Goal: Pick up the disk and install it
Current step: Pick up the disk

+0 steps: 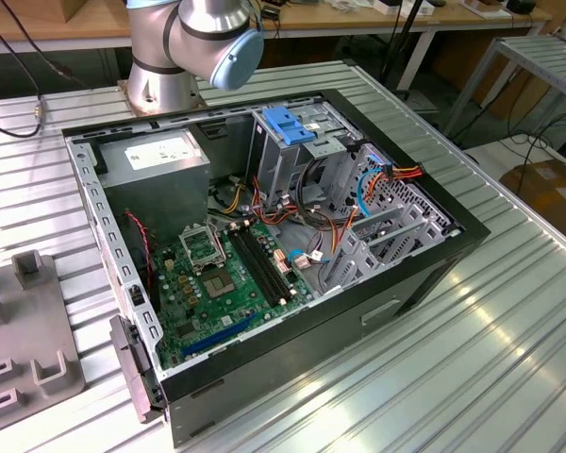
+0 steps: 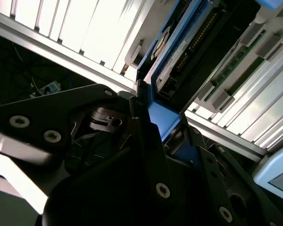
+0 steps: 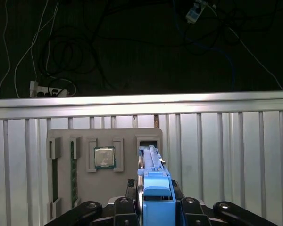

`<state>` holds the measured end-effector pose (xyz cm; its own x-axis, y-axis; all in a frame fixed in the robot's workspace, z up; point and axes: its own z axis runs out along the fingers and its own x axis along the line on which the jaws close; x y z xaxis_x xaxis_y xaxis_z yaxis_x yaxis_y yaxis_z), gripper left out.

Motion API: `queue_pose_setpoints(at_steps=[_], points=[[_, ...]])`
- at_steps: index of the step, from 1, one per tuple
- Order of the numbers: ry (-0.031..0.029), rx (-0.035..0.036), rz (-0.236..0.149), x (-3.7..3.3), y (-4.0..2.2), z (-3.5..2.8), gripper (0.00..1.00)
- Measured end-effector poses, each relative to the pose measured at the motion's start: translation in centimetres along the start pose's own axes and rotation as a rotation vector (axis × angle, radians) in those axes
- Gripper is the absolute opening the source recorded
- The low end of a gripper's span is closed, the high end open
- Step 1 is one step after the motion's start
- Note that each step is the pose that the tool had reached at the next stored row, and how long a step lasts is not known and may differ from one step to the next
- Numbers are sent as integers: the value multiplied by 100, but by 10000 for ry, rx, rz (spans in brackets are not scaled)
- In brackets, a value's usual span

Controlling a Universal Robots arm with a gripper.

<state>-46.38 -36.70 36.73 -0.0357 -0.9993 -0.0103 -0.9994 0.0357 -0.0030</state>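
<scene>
Open computer case (image 1: 410, 283) lying on its side on the slatted metal counter (image 1: 472, 377), at the centre of the exterior view. Inside it, the green motherboard (image 1: 217, 274) occupies the lower left, the grey power-supply box (image 1: 156, 160) the upper left, and a metal drive cage topped by a blue latch (image 1: 291, 125) the upper centre. The arm (image 1: 193, 38) rises behind the case at the top of the frame. A grey parts tray (image 1: 28, 349) sits at the exterior view's left, apart from the case.

In both wrist views the end effector (image 3: 155, 210) is clamped on the disk (image 3: 154, 181). Its dark fingers (image 2: 140, 110) press against the blue side rails from either side. The disk is seen edge-on in the first wrist view. In the second wrist view the disk (image 2: 172, 61) shows its white label and dark underside.

Beyond the disk in the first wrist view lies the grey tray (image 3: 104, 136), holding a square processor chip (image 3: 104, 157) and memory sticks (image 3: 74, 174) in their recesses. The disk's far end overlaps a slot of this tray; whether it touches the tray cannot be told. The slatted counter (image 3: 226, 155) carries the tray, with cables (image 3: 52, 61) on the dark floor past its edge.
</scene>
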Motion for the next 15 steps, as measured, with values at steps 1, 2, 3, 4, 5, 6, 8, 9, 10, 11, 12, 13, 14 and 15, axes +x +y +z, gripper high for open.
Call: queue_pose_setpoints(at_steps=[1,2,3,4,5,6,8,9,10,11,12,13,14,15], points=[[-1,0,0,0,0,-4,37],[-1,2,1,0,0,-9,37],[-2,2,0,0,0,-14,37],[-2,1,0,0,0,-21,37],[-3,2,0,0,0,-24,37],[-3,3,0,0,0,-27,37],[-2,1,1,0,0,-33,37],[-2,1,0,0,0,-35,37],[-2,0,0,0,0,-38,37],[-3,1,0,-1,0,-44,37],[-2,0,0,-1,0,-49,37],[-3,1,0,-1,-1,-52,37],[-4,2,0,-1,-1,-55,37],[-6,2,1,-1,-1,-57,37]])
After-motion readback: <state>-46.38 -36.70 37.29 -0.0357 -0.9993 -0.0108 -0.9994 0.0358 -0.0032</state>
